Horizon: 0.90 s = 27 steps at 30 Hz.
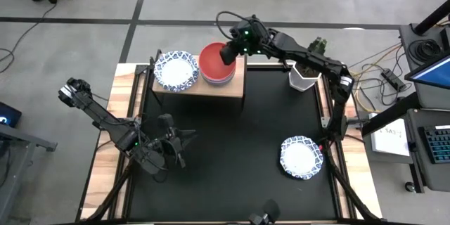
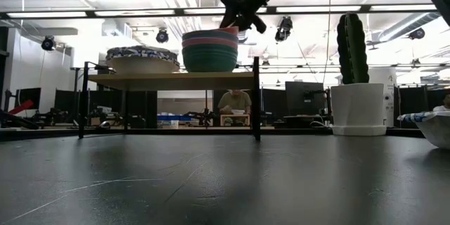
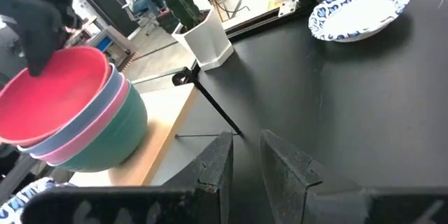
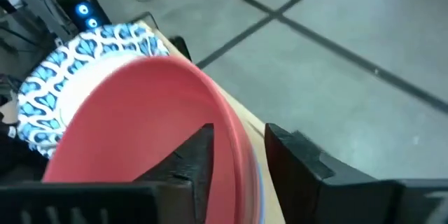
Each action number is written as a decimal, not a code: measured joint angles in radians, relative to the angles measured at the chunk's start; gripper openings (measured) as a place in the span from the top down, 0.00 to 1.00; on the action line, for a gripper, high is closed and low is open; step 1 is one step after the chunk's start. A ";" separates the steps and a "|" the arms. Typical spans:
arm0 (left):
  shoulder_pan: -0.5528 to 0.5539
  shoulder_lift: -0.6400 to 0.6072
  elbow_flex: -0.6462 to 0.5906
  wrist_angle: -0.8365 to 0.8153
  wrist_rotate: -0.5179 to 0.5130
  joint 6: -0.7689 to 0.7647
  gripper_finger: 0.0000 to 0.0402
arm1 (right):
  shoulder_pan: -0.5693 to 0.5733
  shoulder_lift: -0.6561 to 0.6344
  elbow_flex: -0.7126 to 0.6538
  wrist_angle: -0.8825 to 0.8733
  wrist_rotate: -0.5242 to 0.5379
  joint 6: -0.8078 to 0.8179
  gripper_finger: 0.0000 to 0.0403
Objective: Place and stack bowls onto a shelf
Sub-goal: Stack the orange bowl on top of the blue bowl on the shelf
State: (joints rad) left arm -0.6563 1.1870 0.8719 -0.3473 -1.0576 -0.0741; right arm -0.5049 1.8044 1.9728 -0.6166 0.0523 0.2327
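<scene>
The right claw [image 1: 229, 53] reached over the shelf [image 1: 211, 88], fingers apart astride the red bowl's [image 1: 213, 60] rim. The left claw [image 1: 171, 145] hovered low, fingers apart.

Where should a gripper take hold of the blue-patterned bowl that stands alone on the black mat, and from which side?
At the rim. The blue-patterned bowl sits upright and open on the mat, with nothing touching it, so probably come down from above, one finger inside the wall and one outside. The left gripper waits nearby, open.
</scene>
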 joint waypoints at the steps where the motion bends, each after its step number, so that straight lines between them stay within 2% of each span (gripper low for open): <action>1: 0.000 0.000 0.000 0.000 0.000 -0.013 0.86 | -0.001 -0.006 0.000 0.008 0.001 -0.010 0.69; 5: -0.001 0.000 -0.003 -0.004 0.001 -0.091 0.86 | -0.003 -0.023 0.000 0.043 0.003 -0.039 0.66; 8: -0.002 0.000 -0.004 -0.016 0.001 -0.151 0.86 | -0.003 -0.021 0.000 0.106 0.004 -0.078 0.68; 16: -0.002 0.000 -0.004 -0.023 0.080 -0.255 0.86 | -0.002 0.007 -0.064 0.292 0.001 -0.180 0.82; 22: -0.002 0.013 -0.011 -0.025 0.080 -0.288 0.86 | -0.002 0.008 -0.174 0.387 0.001 -0.184 0.93; 27: -0.002 0.035 -0.011 -0.028 0.080 -0.290 0.86 | -0.002 0.006 -0.211 0.443 0.001 -0.197 0.97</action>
State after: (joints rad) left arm -0.6582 1.2222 0.8604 -0.3756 -0.9771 -0.3641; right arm -0.5068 1.8108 1.7618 -0.1734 0.0536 0.0354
